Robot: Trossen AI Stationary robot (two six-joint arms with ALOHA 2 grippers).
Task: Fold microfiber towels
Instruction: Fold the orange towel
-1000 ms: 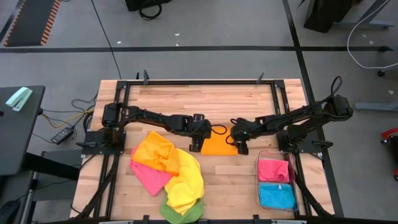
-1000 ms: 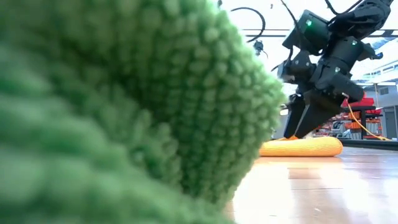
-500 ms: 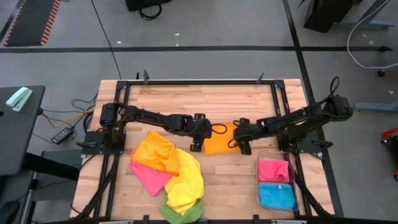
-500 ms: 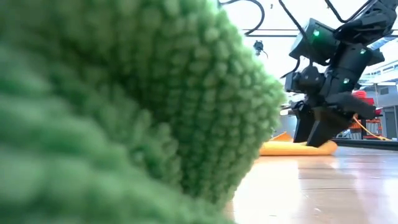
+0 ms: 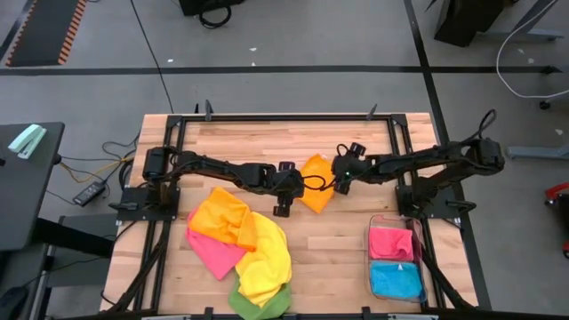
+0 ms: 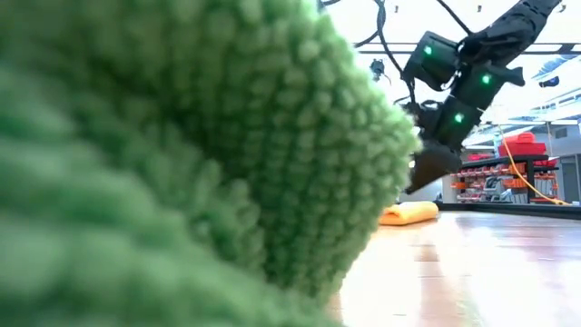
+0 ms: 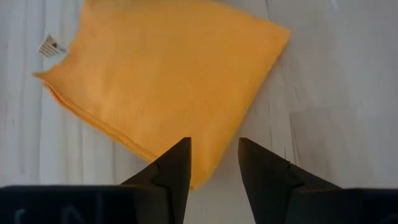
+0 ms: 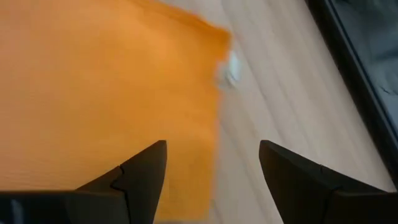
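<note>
Since a second ago, my right gripper (image 5: 339, 182) has lifted off the folded orange towel (image 5: 316, 183) and now hangs above its right edge, fingers apart and empty. My left gripper (image 5: 283, 206) is at the towel's left edge, fingers partly apart, holding nothing. I see other towels (image 5: 240, 253) piled near left.
</note>
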